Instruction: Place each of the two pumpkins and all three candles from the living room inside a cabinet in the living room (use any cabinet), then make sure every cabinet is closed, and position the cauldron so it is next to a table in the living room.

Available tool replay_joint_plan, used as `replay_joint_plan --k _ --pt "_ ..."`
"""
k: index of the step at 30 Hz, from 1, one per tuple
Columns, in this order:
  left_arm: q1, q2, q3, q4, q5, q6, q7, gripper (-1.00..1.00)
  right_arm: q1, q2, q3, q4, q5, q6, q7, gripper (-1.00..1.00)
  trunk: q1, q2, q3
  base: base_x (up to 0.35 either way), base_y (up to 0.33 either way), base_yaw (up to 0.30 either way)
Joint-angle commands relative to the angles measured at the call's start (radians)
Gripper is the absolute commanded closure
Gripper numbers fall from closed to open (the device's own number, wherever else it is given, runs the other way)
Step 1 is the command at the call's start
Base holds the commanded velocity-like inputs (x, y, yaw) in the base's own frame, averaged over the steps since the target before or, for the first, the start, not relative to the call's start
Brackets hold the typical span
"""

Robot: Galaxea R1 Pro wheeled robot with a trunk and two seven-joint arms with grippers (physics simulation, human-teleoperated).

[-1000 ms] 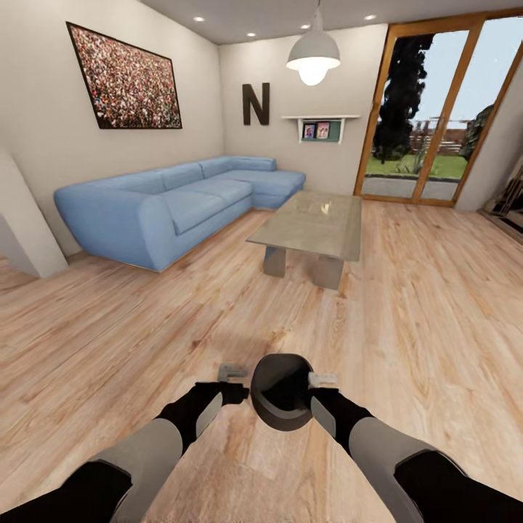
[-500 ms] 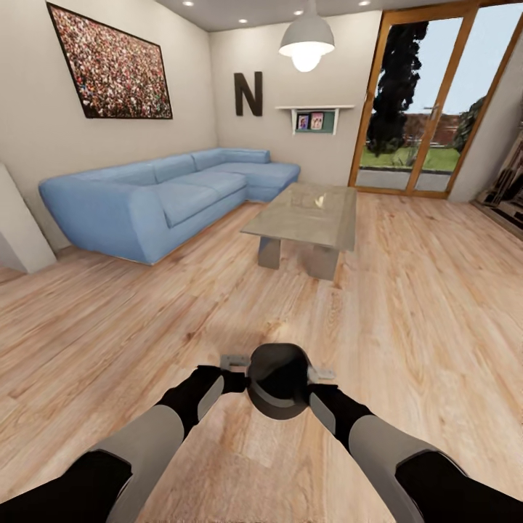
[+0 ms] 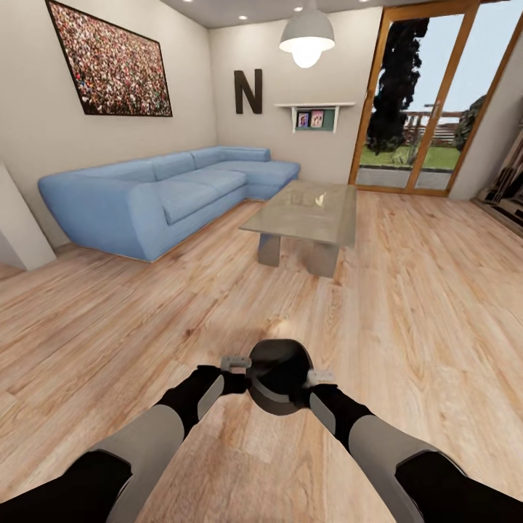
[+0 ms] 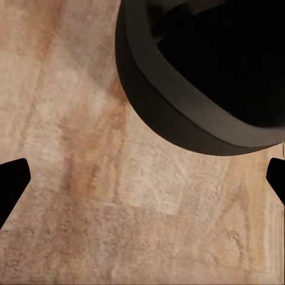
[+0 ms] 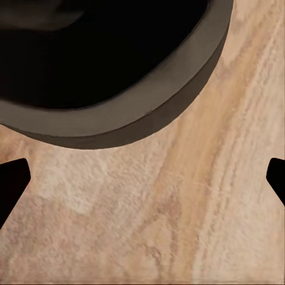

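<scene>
The left gripper (image 3: 234, 361) and the right gripper (image 3: 322, 376) are seen in the head view pressed against opposite sides of the cauldron (image 3: 280, 375), which is carried between them above the wooden floor (image 3: 407, 305). In both wrist views the finger tips are seen spread wide at the edges of the picture, with nothing between them, so both pincers are released rather than clenched; the pot appears to be squeezed between the two arms. The cauldron's thick dark rim and black interior are shown in the left wrist view (image 4: 202, 77) and in the right wrist view (image 5: 107, 65), with bare floorboards beneath. Farther ahead, well apart from the pot, the table (image 3: 305, 212) is seen with its reflective grey top on short block legs. A blue sofa (image 3: 160, 196) is placed to its left along the wall. Beyond these, a large letter N (image 3: 248, 91), a small wall shelf (image 3: 314, 116), a hanging lamp (image 3: 307, 36) and glazed doors (image 3: 428, 109) are visible.
</scene>
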Motion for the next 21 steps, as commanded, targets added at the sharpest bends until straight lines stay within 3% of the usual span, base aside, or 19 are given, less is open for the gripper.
replay_joint_plan --k 1,8,21 --pt "0.000 0.000 -0.003 0.002 0.017 0.004 0.006 -1.00 0.000 0.000 0.009 -0.002 -0.010 0.012 -0.007 -1.00 0.000 0.000 -0.001 0.000 0.000 0.000" --pt "0.000 0.000 -0.004 0.019 0.034 0.005 0.007 -1.00 0.000 0.000 0.010 -0.003 -0.010 0.025 -0.007 -1.00 0.000 0.000 -0.004 0.071 0.000 0.000" --pt "0.000 0.000 -0.005 0.028 0.035 0.007 0.007 -1.00 -0.001 0.001 0.010 -0.002 -0.011 0.027 -0.005 -1.00 0.000 0.000 -0.009 0.311 -0.055 0.000"
